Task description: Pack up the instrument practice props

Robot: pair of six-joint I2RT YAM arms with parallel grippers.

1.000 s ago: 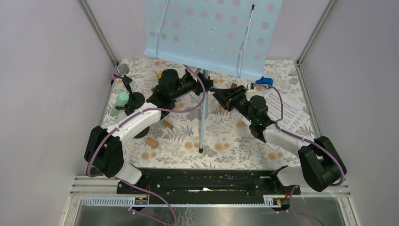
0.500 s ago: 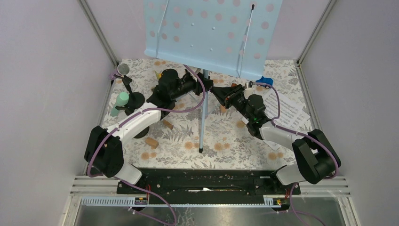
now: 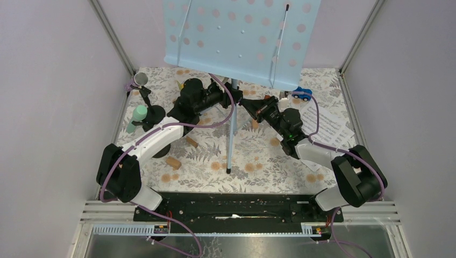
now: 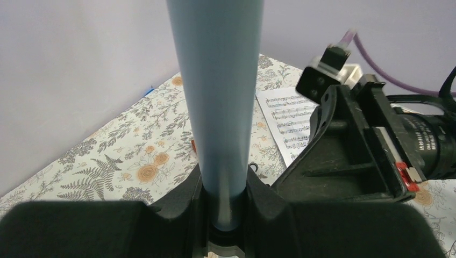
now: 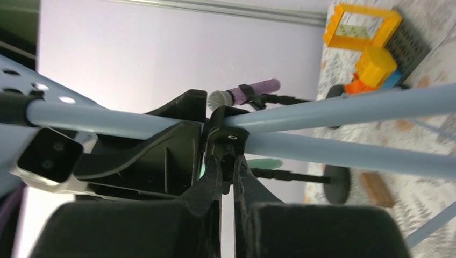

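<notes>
Music rack (image 3: 242, 37) pole gripped by left claw (image 4: 225, 207); right claw (image 5: 227, 161) pinched shut.

Matt painted-metal music rack (image 3: 242, 37); printed cloth table cover (image 3: 258, 156).

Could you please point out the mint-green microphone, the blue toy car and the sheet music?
mint-green microphone (image 3: 140, 112): top view, on its rounded head.
blue toy car (image 3: 303, 93): top view, on its roof.
sheet music (image 3: 333, 129): top view, on the printed page.
</notes>
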